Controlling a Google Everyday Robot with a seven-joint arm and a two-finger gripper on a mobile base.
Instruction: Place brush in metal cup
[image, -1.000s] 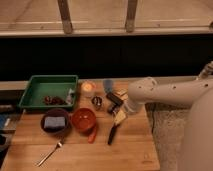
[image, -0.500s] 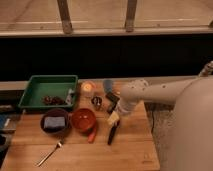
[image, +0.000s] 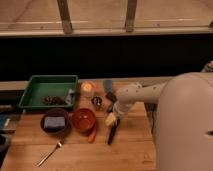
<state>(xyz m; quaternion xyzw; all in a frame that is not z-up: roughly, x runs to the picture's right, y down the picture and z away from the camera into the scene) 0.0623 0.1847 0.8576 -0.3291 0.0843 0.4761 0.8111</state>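
Dark panelling under a railed window backs your wooden table (image: 134, 151). Far left of the orange bowl (image: 83, 119) sits a green tray (image: 47, 78). Touching the bowl's left side is a dark bowl (image: 43, 116) with a blue-grey sponge (image: 54, 122) in it. A silver fork (image: 50, 152) lies in front of the orange bowl and to its left. Behind the orange bowl stands a pale yellowish cup (image: 87, 88). The metal cup (image: 97, 101) is just behind the orange bowl's right rim.

Right of the orange bowl you'll find the brush (image: 112, 134), its black handle slanting toward the table's front edge. The pincer (image: 112, 111) hangs at the brush's far end, near the metal cup. It is not gripping the brush, but you cannot tell whether it is open or closed.

Watch these risks:
- The cup is small and light, so a slanted handle could strike its rim and tip it.
- The long brush could topple the cup once released.
- Swinging left could clip the orange bowl.
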